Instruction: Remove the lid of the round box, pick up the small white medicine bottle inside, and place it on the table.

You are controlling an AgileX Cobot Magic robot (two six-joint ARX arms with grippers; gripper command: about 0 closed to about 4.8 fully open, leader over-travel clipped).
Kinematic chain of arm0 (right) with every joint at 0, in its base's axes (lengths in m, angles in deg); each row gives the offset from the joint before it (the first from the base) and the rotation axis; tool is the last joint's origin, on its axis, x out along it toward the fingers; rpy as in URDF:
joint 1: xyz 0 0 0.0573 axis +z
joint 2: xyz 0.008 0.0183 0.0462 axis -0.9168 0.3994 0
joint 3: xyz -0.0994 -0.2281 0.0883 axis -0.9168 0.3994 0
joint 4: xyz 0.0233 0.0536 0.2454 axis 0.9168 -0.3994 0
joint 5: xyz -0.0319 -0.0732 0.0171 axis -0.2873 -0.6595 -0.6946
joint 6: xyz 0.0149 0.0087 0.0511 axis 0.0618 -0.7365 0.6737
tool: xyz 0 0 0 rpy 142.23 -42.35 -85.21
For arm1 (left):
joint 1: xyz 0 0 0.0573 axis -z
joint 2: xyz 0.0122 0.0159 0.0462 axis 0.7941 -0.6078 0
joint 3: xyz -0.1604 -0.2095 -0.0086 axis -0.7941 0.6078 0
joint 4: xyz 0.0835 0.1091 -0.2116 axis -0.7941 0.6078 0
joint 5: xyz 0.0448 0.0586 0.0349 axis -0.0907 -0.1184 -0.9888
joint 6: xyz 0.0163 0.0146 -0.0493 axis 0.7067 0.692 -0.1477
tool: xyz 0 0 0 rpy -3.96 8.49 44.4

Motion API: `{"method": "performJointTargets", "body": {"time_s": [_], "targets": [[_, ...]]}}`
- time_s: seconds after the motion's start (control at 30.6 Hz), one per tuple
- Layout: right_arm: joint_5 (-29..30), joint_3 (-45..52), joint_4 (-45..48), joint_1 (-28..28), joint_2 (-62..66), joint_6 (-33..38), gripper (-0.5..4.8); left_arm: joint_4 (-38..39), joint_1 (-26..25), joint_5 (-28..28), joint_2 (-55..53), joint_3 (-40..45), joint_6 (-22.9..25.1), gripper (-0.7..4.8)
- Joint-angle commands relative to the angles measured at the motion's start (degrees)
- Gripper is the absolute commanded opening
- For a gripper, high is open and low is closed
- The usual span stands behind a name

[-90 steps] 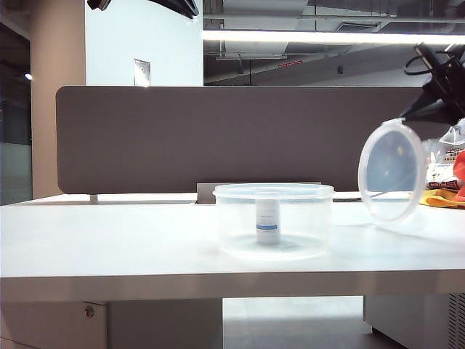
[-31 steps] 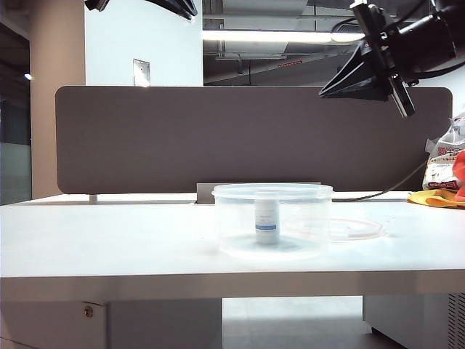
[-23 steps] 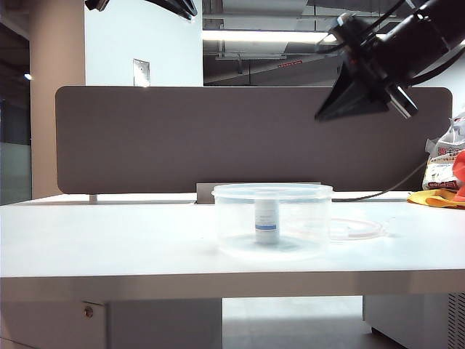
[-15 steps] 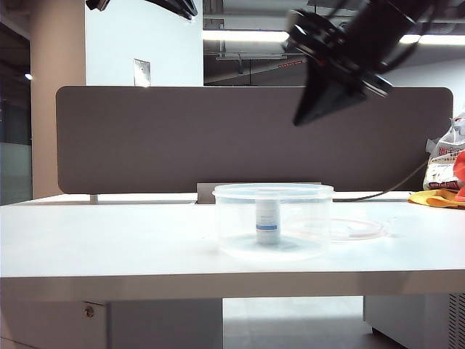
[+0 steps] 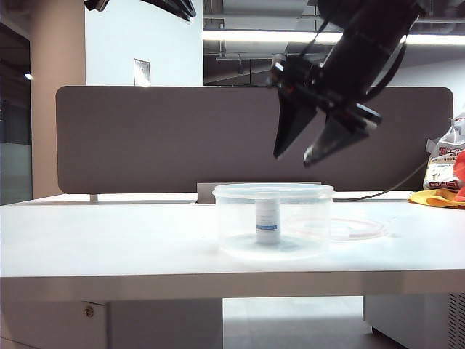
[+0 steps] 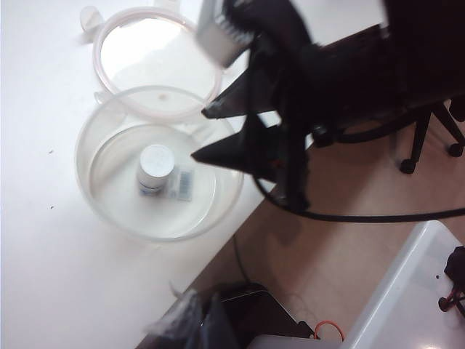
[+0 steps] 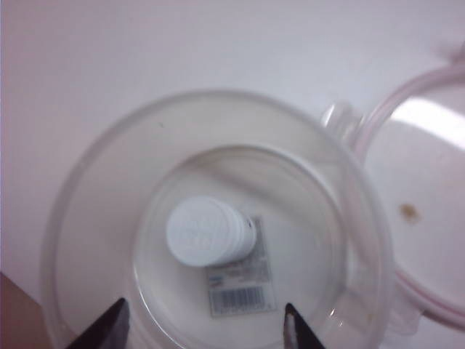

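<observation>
A: The small white medicine bottle (image 5: pixel 267 222) stands upright in the middle of the round box (image 5: pixel 273 221), at the centre of the exterior frame, near the front edge of the surface (image 5: pixel 109 240). I judge it light and stiff, with a smooth wall that may slip. Its cap faces straight up to the right wrist camera.

B: Where to take hold of it?

A: I would take it at the cap or just under it, from above, because the box wall stands all around and blocks the sides. Nothing else is loose in the box; only a barcode sticker shows on its floor beside the bottle.

B: And the lid (image 5: pixel 347 228)?

A: It is off already. It lies flat on the surface behind and to the right of the box, with its rim touching or nearly touching the box, and nothing is on it.

B: The pincers?

A: The right pincer (image 5: pixel 299 155) hangs over the box, in the upper centre of the frame, with jaws spread wide and nothing between them. The left pincer is at the top edge of the exterior frame, left of centre; it is closed, and I cannot tell whether it holds anything.
</observation>
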State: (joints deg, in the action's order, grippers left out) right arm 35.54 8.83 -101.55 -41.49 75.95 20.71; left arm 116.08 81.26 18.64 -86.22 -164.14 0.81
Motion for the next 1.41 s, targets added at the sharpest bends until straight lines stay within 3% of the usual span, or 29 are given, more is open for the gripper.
{"method": "performJointTargets", "body": {"time_s": [0.03,0.29,0.46,0.88,1.41], "targets": [[0.2,-0.6,0.1,0.0,0.7,0.6,2.60,0.0,0.0,0.0,0.2,-0.3,1.0,0.21],[0.2,-0.6,0.7,1.5,1.0,0.5,2.44,-0.1,0.0,-0.2,0.2,-0.3,1.3,0.21],[-0.3,-2.1,0.3,3.2,2.7,0.5,3.41,-0.2,0.0,-0.2,0.2,-0.3,1.3,0.21],[-4.5,-9.1,-6.4,4.2,9.4,0.5,3.38,0.9,-0.1,-0.2,0.2,-0.3,1.6,0.22],[-4.6,-9.1,-5.1,4.3,11.7,0.5,3.37,0.7,-0.1,-0.2,0.2,-0.3,2.0,0.22]]}}
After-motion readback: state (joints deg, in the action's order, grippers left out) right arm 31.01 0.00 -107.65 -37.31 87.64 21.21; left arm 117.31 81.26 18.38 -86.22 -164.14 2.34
